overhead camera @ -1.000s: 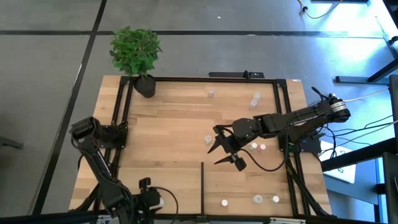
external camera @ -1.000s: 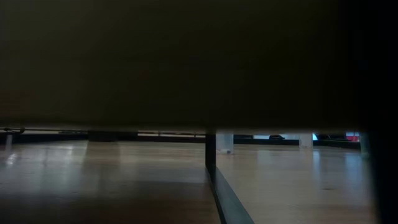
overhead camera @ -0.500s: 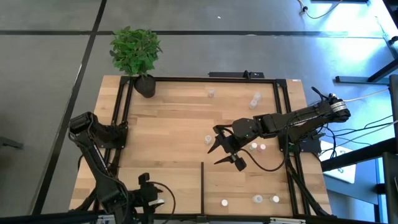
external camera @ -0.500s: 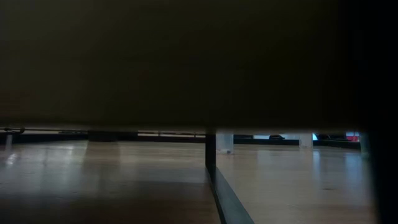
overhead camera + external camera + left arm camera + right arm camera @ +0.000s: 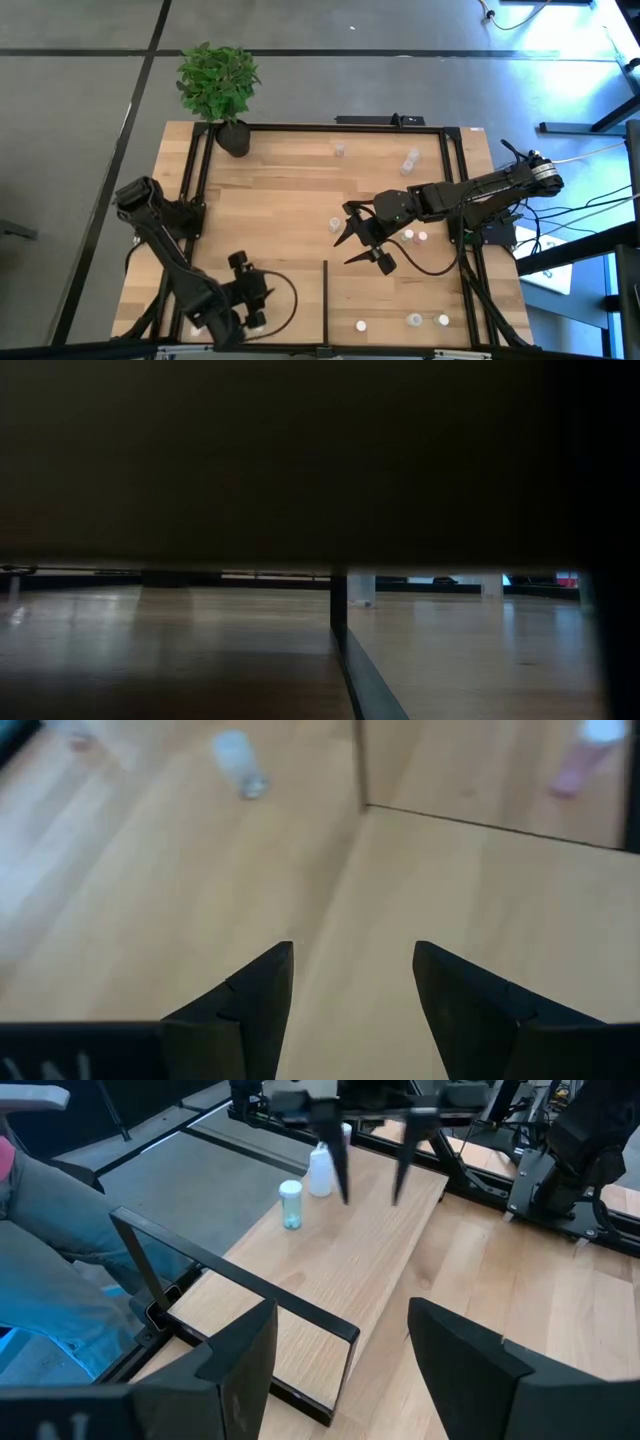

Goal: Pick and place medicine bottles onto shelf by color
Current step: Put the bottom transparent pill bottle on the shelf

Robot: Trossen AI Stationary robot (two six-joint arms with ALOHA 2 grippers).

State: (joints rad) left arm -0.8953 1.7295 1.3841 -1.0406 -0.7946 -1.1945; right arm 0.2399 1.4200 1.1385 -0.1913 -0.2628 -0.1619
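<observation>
The shelf (image 5: 280, 200) is a light-wood panel edged by black rails, with a short black divider bar (image 5: 325, 300) at its near side. Small medicine bottles stand scattered on it: one (image 5: 336, 224) at the middle, two more right of it, one of them pinkish, several near the far and near rails. My left gripper (image 5: 243, 268) hangs open over the near left part, above a greenish bottle (image 5: 290, 1205) and a white bottle (image 5: 320, 1170). My right gripper (image 5: 365, 250) hovers open over the middle. Both wrist views show nothing between the fingers (image 5: 255, 1000) (image 5: 235, 1365).
A black plant pot (image 5: 232, 137) with a green plant stands at the shelf's far left corner. The divider's raised rail (image 5: 230, 1275) stands between my two grippers. A person's leg in jeans (image 5: 50, 1230) shows beyond the table's near edge. Bare boards lie at the far left.
My left gripper has gone toward the table's far edge, rising a little and turning toward the divider, its fingers still as wide apart as before. No bottle has moved.
</observation>
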